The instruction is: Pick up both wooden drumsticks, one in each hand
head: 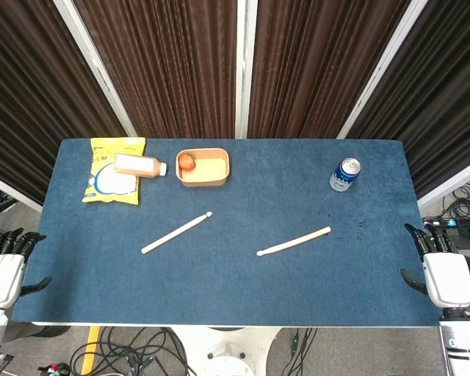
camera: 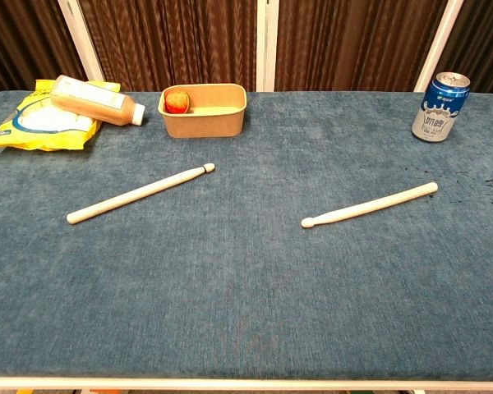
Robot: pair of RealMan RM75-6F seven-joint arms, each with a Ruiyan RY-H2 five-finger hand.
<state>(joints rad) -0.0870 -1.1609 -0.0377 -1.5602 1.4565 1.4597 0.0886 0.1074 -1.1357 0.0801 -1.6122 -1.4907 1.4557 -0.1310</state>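
While the tabletop (head: 243, 290) bears both drumsticks untouched, left drumstick (head: 176, 233) and right drumstick (head: 294, 241) lying well apart mid-cloth, my left hand (head: 4, 274) and right hand (head: 445, 276) wait spread, holding nothing, beside its near corners; next, I judge, each must reach inward.

Setting: robot lab or test cell | table (head: 243, 298) covered in blue cloth, enclosed by dark pleated curtains (head: 157, 63) hung between white frame posts (head: 244, 66) | loose cables (head: 133, 356) seen on the floor under the front edge | power strip (head: 454, 225) seen at right
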